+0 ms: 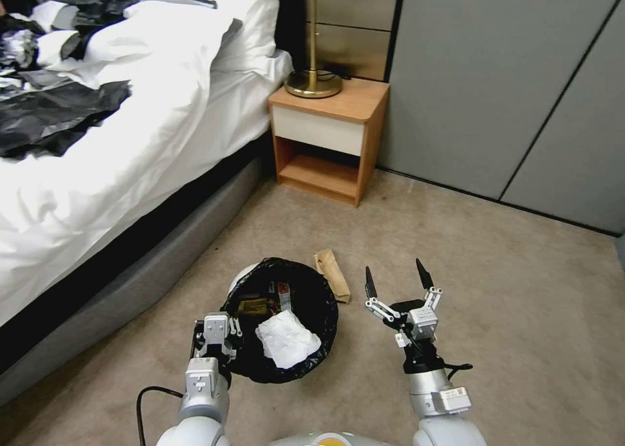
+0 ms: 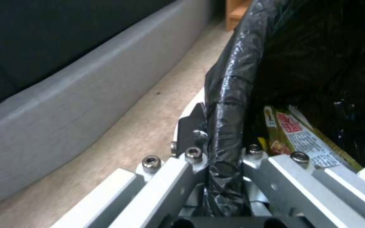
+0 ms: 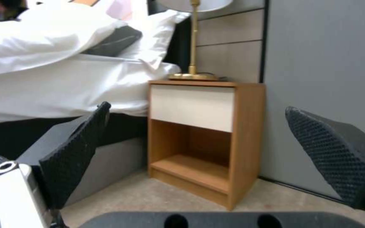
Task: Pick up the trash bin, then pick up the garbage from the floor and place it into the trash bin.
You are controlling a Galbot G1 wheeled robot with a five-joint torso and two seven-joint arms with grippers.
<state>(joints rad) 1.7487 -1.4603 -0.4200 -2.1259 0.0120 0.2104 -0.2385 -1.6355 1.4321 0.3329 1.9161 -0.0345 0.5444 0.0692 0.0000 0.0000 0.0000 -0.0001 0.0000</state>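
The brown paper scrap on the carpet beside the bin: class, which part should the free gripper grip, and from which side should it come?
The brown paper scrap lies flat and long, one end touching the trash bin. Probably best from straight above, closing across its narrow width near the middle. The open right gripper is beside it; the left gripper clamps the bin's rim.

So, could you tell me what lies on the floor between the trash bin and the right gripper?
In the head view, a brown paper scrap lies on the carpet beside the trash bin, to the left of the open right gripper.
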